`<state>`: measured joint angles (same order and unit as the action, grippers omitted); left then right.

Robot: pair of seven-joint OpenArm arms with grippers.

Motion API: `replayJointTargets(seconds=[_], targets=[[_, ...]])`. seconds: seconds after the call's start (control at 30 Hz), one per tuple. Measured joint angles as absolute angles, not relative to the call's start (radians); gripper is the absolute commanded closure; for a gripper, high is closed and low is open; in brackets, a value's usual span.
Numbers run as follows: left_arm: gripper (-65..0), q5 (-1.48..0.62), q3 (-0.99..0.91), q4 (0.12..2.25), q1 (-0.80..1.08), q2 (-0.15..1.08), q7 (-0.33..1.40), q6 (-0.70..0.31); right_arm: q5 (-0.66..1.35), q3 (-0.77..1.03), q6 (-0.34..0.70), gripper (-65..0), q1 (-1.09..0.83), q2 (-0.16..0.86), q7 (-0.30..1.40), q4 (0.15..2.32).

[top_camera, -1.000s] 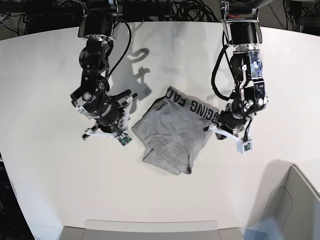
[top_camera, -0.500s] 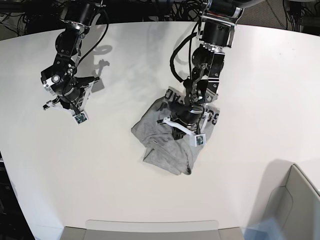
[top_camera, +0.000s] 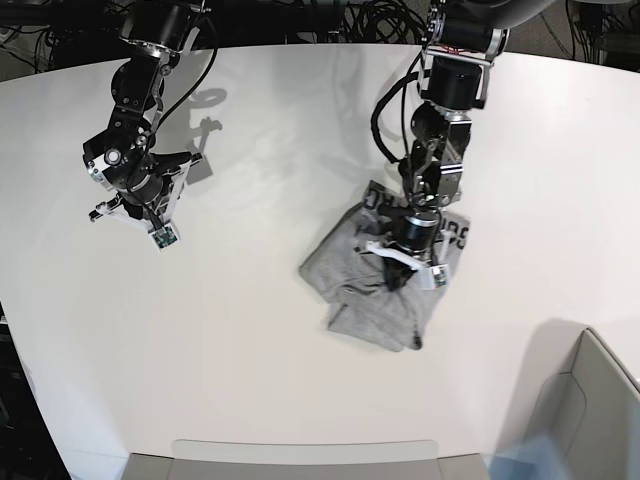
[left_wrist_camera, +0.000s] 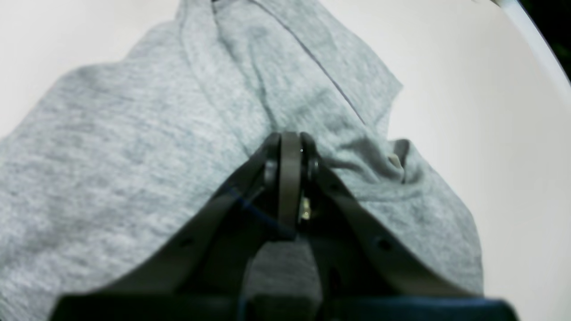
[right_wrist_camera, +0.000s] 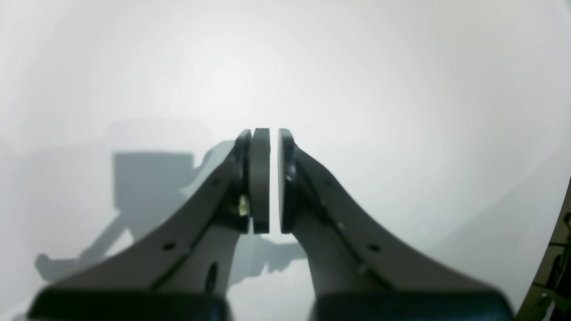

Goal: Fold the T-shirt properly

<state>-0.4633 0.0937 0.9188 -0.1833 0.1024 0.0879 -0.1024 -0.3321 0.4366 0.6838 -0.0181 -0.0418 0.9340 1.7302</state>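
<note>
The light grey T-shirt (top_camera: 355, 290) lies crumpled in a rough bundle right of the table's middle, with black lettering (top_camera: 456, 236) showing at its far right edge. My left gripper (top_camera: 397, 275) sits on top of the bundle. In the left wrist view the left gripper (left_wrist_camera: 290, 149) is shut, its tips pressing on the T-shirt (left_wrist_camera: 134, 147). My right gripper (top_camera: 135, 203) hovers over bare table at the far left, well away from the shirt. In the right wrist view the right gripper (right_wrist_camera: 274, 147) is shut but for a hairline gap, and holds nothing.
A grey bin (top_camera: 590, 400) stands at the front right corner. A flat grey tray (top_camera: 300, 458) lies along the front edge. Black cables (top_camera: 330, 15) run behind the table's far edge. The white table (top_camera: 250, 350) curves away at the left.
My left gripper moved from the shirt's right side onto the shirt; the shirt has slid right with it. My right arm pulled away to the far left.
</note>
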Motion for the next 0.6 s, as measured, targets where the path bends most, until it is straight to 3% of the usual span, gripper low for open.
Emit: replayJointTargets(seconds=[0.17, 0.33, 0.6], targets=[[0.0, -0.465, -0.078, 0.921, -0.129, 0.189, 0.063, -0.102, -0.337, 0.437, 0.684, -2.6, -0.017, -0.039, 0.936, 1.73], [0.0, -0.453, -0.119, 0.947, -0.102, 0.258, 0.09, -0.059, -0.337, 0.435, 0.684, -2.6, -0.017, -0.044, 0.935, 1.73], [0.0, -0.434, -0.12, 1.322, -0.043, 0.257, 0.31, 0.019, -0.328, 0.434, 0.684, -2.6, 0.065, -0.045, 0.935, 1.84]])
